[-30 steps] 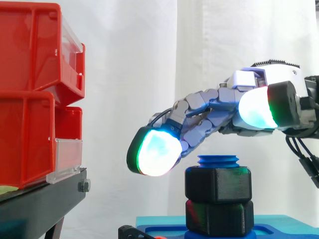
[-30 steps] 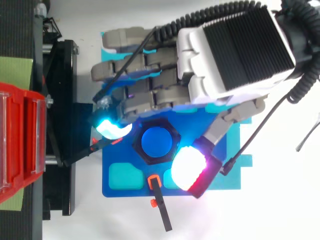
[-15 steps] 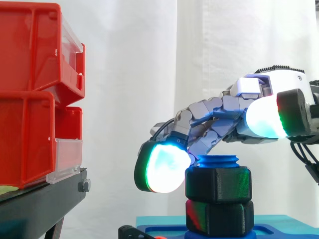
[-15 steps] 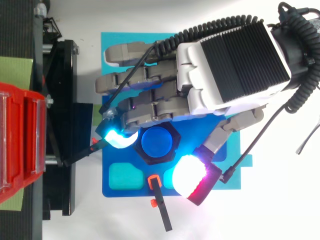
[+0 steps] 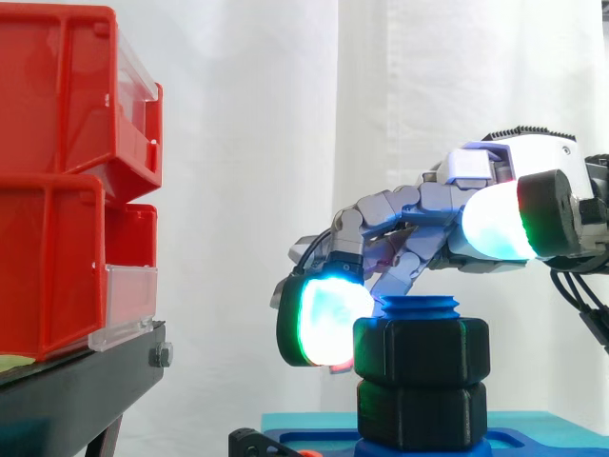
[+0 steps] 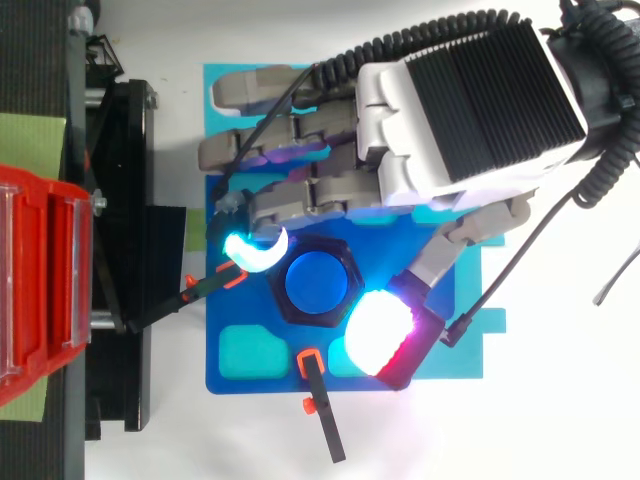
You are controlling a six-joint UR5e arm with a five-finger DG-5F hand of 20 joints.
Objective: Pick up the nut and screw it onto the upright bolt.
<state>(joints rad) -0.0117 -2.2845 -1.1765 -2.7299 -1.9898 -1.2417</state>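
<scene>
A blue upright bolt (image 5: 419, 307) (image 6: 315, 282) stands on a blue base plate (image 6: 225, 380) and carries two black nuts. The upper nut (image 5: 423, 347) (image 6: 342, 252) sits just under the bolt's top, and the lower nut (image 5: 419, 414) rests against the plate. My hand (image 5: 533, 171) (image 6: 470, 100) reaches in from the right, over the bolt. Its fingers curl down, and one glowing cyan-green fingertip (image 5: 324, 319) (image 6: 255, 250) presses on the upper nut's left face. The thumb pad (image 5: 495, 228) (image 6: 378, 330) glows white and red at the nut's near right side, higher than the nut.
Red bins (image 5: 67, 190) (image 6: 40, 290) are stacked on a black stand (image 5: 76, 390) at the left, close to the plate. A small black and orange tool (image 6: 320, 410) lies at the plate's front edge. Lighter blue pockets (image 6: 250, 350) are set into the plate.
The curled finger has dropped and swung right until its pad meets the upper nut. The upper nut has turned and now shows a wider face.
</scene>
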